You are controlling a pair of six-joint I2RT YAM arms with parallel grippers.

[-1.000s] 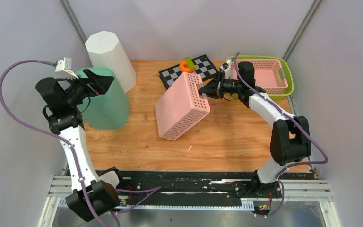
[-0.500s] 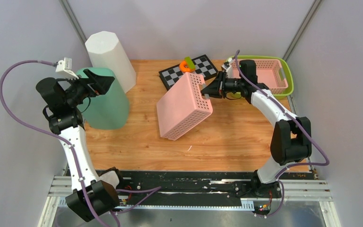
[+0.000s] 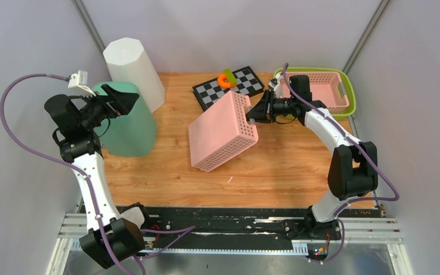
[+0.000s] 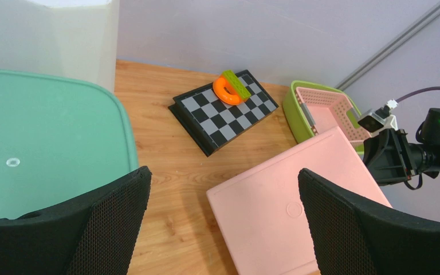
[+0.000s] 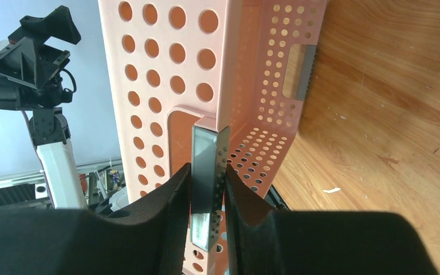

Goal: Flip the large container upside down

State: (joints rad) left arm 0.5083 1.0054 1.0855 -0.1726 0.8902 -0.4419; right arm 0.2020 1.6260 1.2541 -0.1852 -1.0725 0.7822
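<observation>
Big pink container [image 3: 222, 133] is in the middle of the counter [image 3: 286, 166], tilted with its lower edge down on the wood. The right gripper [image 3: 256, 112] is clamped on its perforated wall, right at the handle cutout. Left gripper [image 3: 125, 98] is spread wide, holding nothing, above the green bin [image 3: 127, 129]. Checkerboard [image 3: 229, 87] sits just behind the container.

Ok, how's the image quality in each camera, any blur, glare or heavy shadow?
Top external: sharp and evenly lit, only a soft shadow under the tilted pink container. Left wrist: background crisp, the left claw a dark, slightly soft foreground. Right wrist: the right claw is dark and soft-edged up close, the container's holes are sharp; no strong glare.
</observation>
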